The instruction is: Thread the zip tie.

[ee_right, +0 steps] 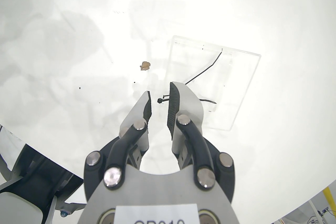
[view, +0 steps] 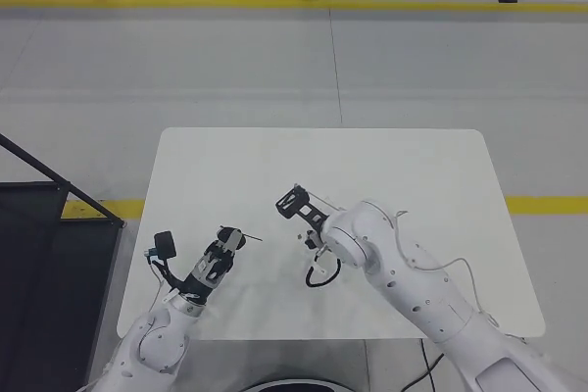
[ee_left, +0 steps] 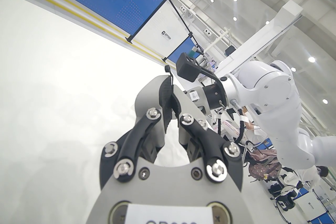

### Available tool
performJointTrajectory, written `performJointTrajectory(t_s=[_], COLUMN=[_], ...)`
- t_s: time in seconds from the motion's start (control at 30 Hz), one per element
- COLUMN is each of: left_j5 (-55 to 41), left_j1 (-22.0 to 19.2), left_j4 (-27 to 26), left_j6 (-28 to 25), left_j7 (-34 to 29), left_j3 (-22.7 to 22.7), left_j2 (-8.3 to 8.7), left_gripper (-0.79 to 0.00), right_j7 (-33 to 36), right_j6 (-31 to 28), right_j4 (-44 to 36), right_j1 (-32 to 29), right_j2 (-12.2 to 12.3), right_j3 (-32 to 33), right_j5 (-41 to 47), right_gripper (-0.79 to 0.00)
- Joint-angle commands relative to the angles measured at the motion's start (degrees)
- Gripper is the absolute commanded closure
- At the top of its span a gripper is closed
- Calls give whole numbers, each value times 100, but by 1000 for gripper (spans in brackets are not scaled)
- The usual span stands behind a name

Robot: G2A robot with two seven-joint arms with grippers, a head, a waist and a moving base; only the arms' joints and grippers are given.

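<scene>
I see left hand (ee_left: 170,86) pinching a zip tie (ee_left: 167,69), right hand (ee_right: 160,89) spread with second zip tie (ee_right: 159,100) head between fingers (ee_right: 185,101) over clear tray (ee_right: 237,78); I'd close squarely, slowly.

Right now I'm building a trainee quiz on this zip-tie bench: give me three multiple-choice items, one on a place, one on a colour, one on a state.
1. Where is the clear tray? A on the table near the right gripper; B on a shelf; C on the floor.
2. What colour is the zip tie in the left gripper? A white; B black; C yellow.
3. How is the right gripper? A shut on the tray; B shut on a cable; C open.
1 A: it lies on the white table just past the gripper. 2 B: head and strap are black. 3 C: its fingers stand apart.
</scene>
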Motion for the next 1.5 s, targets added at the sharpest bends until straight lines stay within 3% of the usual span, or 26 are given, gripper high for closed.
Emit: performJointTrajectory(t_s=[0.0, 0.13, 0.53, 0.93, 1.2, 1.37, 1.47], left_j5=[0, 0, 0, 0, 714, 428, 173], left_j1=[0, 0, 0, 0, -242, -674, -944], left_j4=[0, 0, 0, 0, -104, 95, 203], left_j6=[0, 0, 0, 0, -126, -461, -601], left_j7=[0, 0, 0, 0, -1011, -1970, -2462], left_j3=[0, 0, 0, 0, 137, 302, 472], left_j2=[0, 0, 0, 0, 64, 112, 126], left_gripper=[0, 0, 0, 0, 0, 0, 0], right_j7=[0, 10, -126, -276, -467, -887, -1488], right_j6=[-9, -44, 16, 10, -493, -1450, -2141], right_j4=[-27, -71, -352, -1688, -3707, -4923, -5069], right_j1=[-20, -67, -294, -1070, -2411, -3520, -3967], right_j2=[-3, -4, 26, 220, 500, 703, 801], right_j3=[23, 85, 332, 860, 1459, 1916, 2185], right_j5=[-21, -51, -328, -1138, -2143, -2338, -2327], right_gripper=[-89, 0, 0, 0, 0, 0, 0])
